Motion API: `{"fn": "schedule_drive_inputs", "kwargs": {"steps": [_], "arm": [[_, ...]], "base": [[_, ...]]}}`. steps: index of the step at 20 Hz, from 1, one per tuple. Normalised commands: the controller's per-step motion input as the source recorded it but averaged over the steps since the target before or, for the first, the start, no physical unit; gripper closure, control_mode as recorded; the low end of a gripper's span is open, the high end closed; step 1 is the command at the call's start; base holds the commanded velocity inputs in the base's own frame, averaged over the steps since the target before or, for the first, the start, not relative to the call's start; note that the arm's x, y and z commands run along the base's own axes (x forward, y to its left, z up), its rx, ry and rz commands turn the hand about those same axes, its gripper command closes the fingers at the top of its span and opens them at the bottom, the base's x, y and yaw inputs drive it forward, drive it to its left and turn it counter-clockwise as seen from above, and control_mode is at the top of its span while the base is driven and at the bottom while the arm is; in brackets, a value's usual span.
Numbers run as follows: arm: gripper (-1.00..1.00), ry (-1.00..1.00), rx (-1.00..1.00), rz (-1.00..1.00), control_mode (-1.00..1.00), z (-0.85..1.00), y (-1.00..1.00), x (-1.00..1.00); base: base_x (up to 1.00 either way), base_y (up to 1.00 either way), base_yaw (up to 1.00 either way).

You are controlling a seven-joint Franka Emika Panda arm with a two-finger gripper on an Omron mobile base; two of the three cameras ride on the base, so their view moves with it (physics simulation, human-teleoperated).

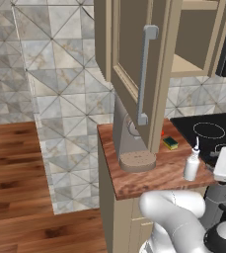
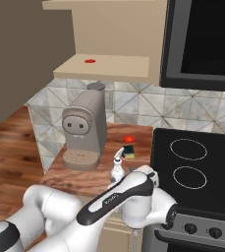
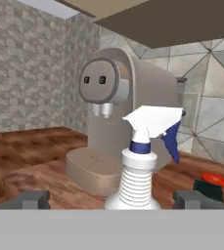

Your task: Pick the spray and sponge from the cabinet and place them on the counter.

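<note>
Spray (image 3: 142, 161) upright near counter (image 1: 154, 178) front edge, fingers (image 3: 33, 199) spread wide

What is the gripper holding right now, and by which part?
Nothing. The gripper is open, its fingertips standing wide on either side of the spray, which stands upright on the counter on its own.

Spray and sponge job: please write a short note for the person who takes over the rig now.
Gripper: open, holds nothing; the spray stands between its tips.
Spray: upright on the counter, in front of the coffee machine.
Sponge: on the counter, near the back, beside the stovetop.
Cabinet: door open.
Done: both things appear placed on the counter.
Left: probably only to draw the arm back.
</note>
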Motion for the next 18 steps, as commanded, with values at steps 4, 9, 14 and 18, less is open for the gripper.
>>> {"fn": "schedule_drive_inputs", "kwargs": {"steps": [4, 9, 14, 18], "arm": [[-1.0, 0.07, -0.25, 0.0, -1.0, 0.53, 0.02, -0.08], [-1.0, 0.11, -0.3, -0.02, -1.0, 0.4, 0.0, -0.18], [-1.0, 0.1, -0.3, -0.04, -1.0, 0.25, -0.03, -0.26], [-1.0, 0.08, -0.26, -0.04, -1.0, 0.26, -0.08, -0.34]], "base": [[0.0, 0.0, 0.0], [0.0, 0.0, 0.0], [0.0, 0.0, 0.0], [0.0, 0.0, 0.0]]}}
